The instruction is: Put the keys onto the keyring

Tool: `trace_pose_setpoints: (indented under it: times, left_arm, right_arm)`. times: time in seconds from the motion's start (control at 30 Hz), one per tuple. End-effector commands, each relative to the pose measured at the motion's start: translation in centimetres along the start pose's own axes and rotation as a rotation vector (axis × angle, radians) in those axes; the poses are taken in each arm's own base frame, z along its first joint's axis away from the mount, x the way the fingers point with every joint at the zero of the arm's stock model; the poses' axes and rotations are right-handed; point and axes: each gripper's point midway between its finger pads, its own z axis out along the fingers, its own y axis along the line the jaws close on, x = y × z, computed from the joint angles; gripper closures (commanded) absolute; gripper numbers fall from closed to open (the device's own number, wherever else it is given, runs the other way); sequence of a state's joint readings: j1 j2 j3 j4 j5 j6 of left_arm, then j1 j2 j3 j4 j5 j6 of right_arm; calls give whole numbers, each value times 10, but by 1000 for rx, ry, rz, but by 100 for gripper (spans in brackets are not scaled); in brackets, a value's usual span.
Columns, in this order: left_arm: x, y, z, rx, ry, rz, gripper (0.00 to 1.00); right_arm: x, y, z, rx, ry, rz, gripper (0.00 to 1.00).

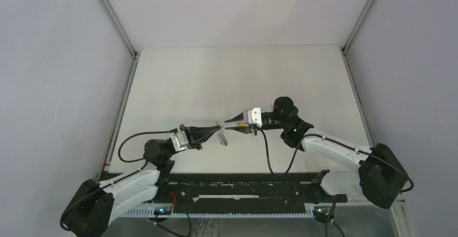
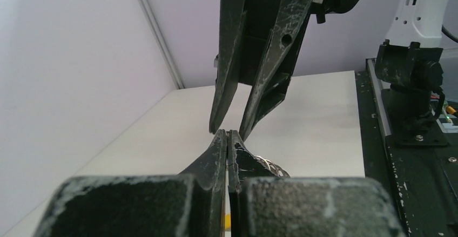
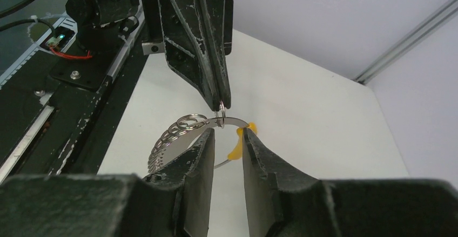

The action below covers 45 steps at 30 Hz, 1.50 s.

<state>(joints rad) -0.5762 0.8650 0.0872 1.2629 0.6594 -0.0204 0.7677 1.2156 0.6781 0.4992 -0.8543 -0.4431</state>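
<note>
My left gripper (image 3: 221,106) was pressed together on the keyring (image 3: 232,121), its two fingers closed tip to tip with the metal band nipped at their very end. The ring was up off the table (image 1: 216,75), held in the air between my two arms, toward the near middle of the board.

In the right wrist view its band ran as an arc. A coil of small loops (image 3: 181,126) lay at the left end, the grey band crossed under my left fingertips, and the yellow-orange section (image 3: 236,146) bent downward at the right. The pinched stretch lay crosswise to my left fingers, and the coloured part pointed toward the back of the table. From above, the ring showed only as a thin slanted sliver just beside the left tips, so I could not read its round shape there.

My right gripper (image 3: 228,135) was spread, with a clear gap between its fingers. The yellow-orange section sat beyond that gap, beside my left tips. In the left wrist view those two spread tips stood either side of my closed left tips, nose to nose.
</note>
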Motion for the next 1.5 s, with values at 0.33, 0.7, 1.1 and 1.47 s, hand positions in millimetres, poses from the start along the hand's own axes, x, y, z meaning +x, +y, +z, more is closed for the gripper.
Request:
trace_pose_setpoints:
  times: [0.33,0.7,1.1,1.47]
  left_arm:
    - [-55,2,12,37,-164,102,100]
    - [-59,1,10,38,-176,112,100]
    - [-45,10,6,-29,-143,110,87]
    - [-24,26,-2,-120,-29,126,51]
  right_arm:
    - [-26,-6,16,-57,-86,-49,77]
    - [-22,2,20,-115,-72,-30,88]
    - [-15,-10,1,-24,151,69,100]
    - [-5,-13,-36,88,668,372,100]
